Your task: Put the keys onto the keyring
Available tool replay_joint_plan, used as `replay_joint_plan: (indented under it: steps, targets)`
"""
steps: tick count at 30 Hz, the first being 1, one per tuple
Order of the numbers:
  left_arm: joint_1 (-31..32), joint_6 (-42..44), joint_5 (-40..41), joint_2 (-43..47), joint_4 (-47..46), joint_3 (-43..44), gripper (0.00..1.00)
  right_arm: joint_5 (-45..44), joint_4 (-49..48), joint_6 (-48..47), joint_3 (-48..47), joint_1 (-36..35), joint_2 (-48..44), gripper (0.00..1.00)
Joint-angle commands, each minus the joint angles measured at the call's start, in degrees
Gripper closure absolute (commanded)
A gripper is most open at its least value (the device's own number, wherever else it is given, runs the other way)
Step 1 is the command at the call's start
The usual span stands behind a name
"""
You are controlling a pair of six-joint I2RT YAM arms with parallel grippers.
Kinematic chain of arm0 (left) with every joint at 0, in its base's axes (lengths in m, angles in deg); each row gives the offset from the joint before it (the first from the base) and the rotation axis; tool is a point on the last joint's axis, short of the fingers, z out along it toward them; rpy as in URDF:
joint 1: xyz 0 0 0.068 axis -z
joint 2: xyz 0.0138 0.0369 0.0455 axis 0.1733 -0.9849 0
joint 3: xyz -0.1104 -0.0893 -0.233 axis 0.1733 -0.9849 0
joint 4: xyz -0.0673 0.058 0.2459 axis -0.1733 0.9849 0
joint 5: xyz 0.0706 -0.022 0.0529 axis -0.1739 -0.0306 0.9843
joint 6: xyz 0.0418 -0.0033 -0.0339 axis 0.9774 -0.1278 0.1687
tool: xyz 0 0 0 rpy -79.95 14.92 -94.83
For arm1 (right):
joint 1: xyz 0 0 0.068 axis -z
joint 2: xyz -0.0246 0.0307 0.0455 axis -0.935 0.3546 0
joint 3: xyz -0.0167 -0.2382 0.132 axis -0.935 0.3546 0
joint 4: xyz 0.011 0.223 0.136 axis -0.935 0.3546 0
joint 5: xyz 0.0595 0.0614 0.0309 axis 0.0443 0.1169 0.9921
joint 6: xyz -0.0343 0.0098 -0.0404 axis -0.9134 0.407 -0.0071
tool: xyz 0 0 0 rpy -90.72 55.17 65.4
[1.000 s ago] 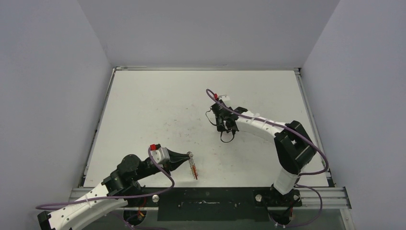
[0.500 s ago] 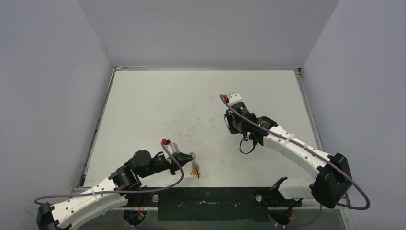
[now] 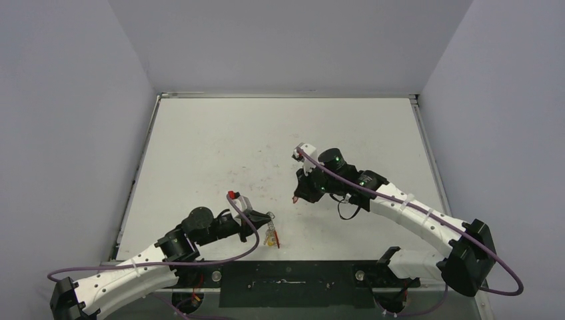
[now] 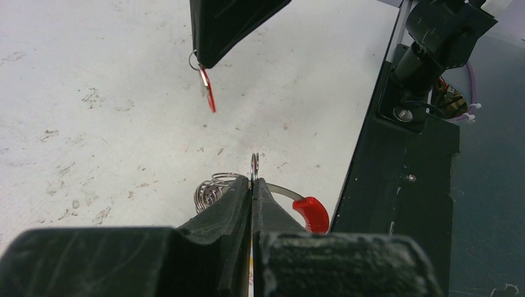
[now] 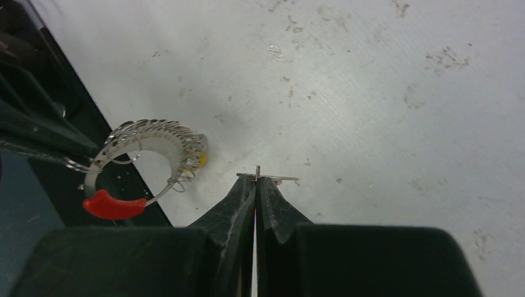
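Note:
My left gripper [image 3: 266, 217] is shut on the keyring [image 3: 268, 228] and holds it near the table's front edge. In the left wrist view the pinched wire stands up between the shut fingertips [image 4: 254, 180], with the coil [image 4: 209, 189] on the left and the red sleeve [image 4: 311, 212] on the right. The yellow-headed key [image 3: 269, 241] hangs on the ring; it also shows in the right wrist view [image 5: 199, 160]. My right gripper [image 3: 298, 195] is shut on the red-headed key [image 3: 294, 199], a short way right of and behind the ring. That key [image 4: 208, 94] hangs from its tips above the table.
The white, stained table [image 3: 220, 147] is walled on three sides. A black mounting rail [image 3: 286, 273] runs along the near edge, right beside the keyring [image 5: 155, 133]. The right arm's purple cable [image 3: 413, 207] arcs over the table's right half.
The right arm has swung from the back of the table leftward and nearer, bringing the red key close to the keyring. The left gripper has shifted slightly and the ring has turned.

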Motion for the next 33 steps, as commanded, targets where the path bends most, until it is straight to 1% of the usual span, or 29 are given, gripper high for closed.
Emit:
replay_joint_plan:
  steps: [1,8,17,24,33]
  targets:
    - [0.3,-0.7,0.1,0.8,-5.3,1.9,1.0,8.0,-3.8,-3.5,-0.6,-3.2,-1.9,1.0]
    - [0.3,-0.7,-0.1,0.6,-5.8,1.8,1.0,9.3,-3.8,-5.9,-2.1,-8.5,-1.7,1.0]
    - [0.3,-0.4,0.0,0.2,-5.9,2.0,1.0,7.5,-1.8,-10.8,-3.9,-14.7,-3.1,1.0]
    - [0.4,-0.3,-0.3,-0.1,-6.1,2.2,1.0,7.0,-1.2,-11.8,-5.5,-17.0,-2.6,1.0]
    - [0.3,-0.3,-1.0,-0.7,-6.4,2.4,1.0,3.3,-2.1,-10.4,-6.7,-17.9,-1.0,1.0]
